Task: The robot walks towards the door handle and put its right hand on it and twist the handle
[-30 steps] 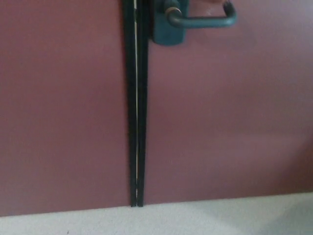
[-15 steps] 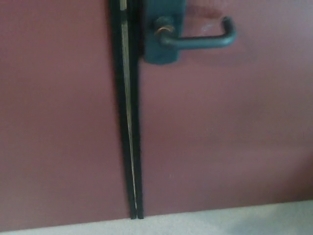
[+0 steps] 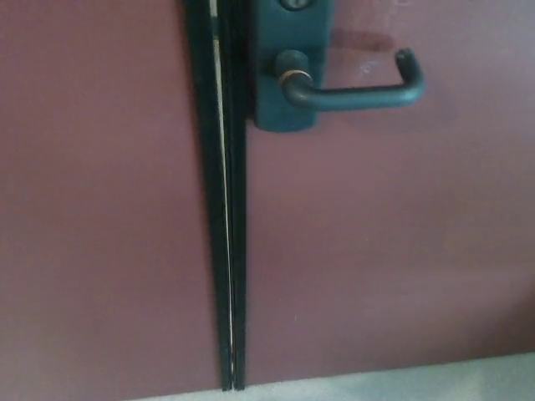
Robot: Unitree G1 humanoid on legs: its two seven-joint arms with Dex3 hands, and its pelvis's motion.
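A dark teal lever handle (image 3: 355,92) juts from a matching backplate (image 3: 288,67) near the top of the head view, on the right leaf of a dark red double door (image 3: 393,251). The lever lies level and runs to the right, its tip curling back toward the door. A keyhole (image 3: 294,3) shows at the plate's top edge. No part of either hand or arm shows.
A black seam (image 3: 227,209) with a thin bright gap runs down between the right leaf and the left leaf (image 3: 100,209). A strip of pale grey floor (image 3: 401,386) shows along the bottom edge.
The whole picture has shifted: the handle now sits lower in the frame and less floor shows, so the camera has moved. The handle itself stays level.
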